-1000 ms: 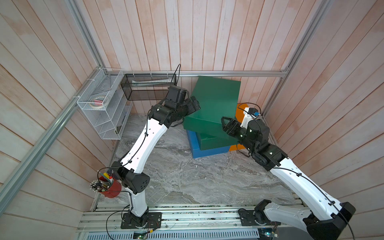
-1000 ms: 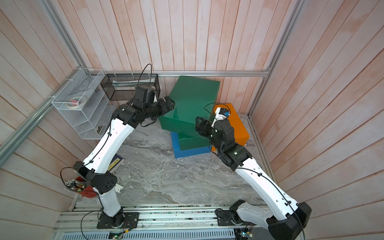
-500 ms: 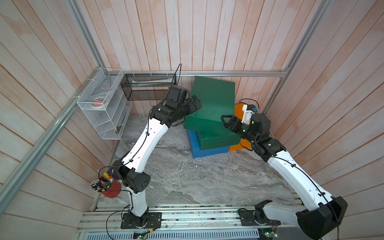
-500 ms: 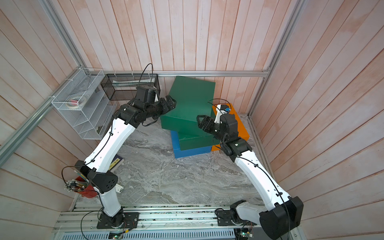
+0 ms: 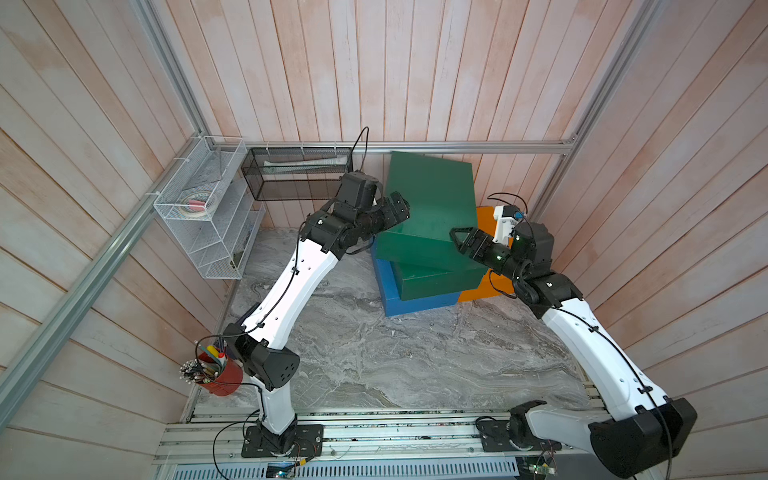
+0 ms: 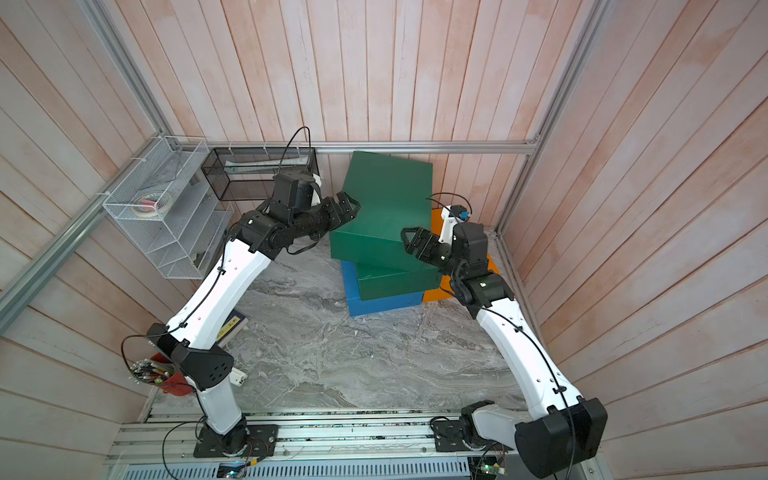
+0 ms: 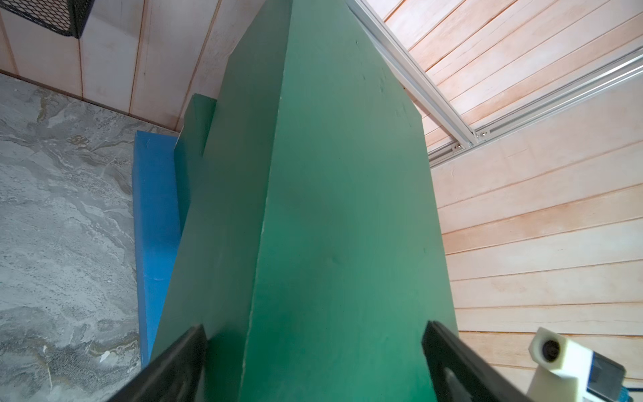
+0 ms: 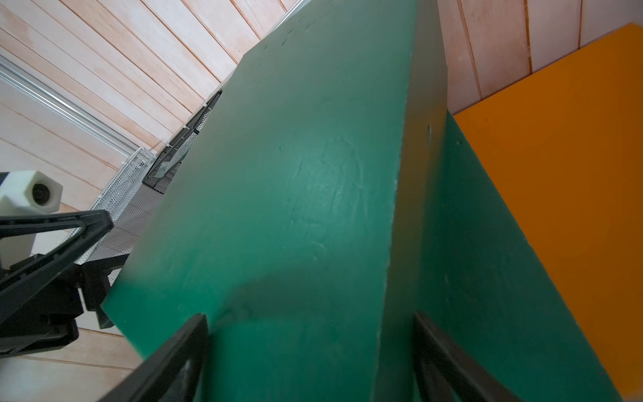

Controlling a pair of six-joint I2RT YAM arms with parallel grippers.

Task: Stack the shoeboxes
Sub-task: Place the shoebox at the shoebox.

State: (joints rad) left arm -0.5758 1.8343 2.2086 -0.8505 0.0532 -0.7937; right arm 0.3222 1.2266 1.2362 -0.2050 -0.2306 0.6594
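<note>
Marble tabletop (image 7: 52, 209) seen from left wrist, orange shoebox (image 8: 556, 174) from right; all jaws spread

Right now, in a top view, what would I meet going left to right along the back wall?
Along it: white wire-mesh shelf rack → black mesh wall basket → top dark green lidded shoebox → orange lidded shoebox.

This is a robotics lab test cell: wood-plank walls (image 5: 374, 62) framed by aluminium rails (image 5: 415, 146), a marble-look tabletop (image 5: 395, 353) at centre, a wire shelf (image 5: 208, 224) at left, and robot arms (image 5: 286, 286) bolted to a slotted track (image 5: 374, 434) along the bottom edge.
</note>
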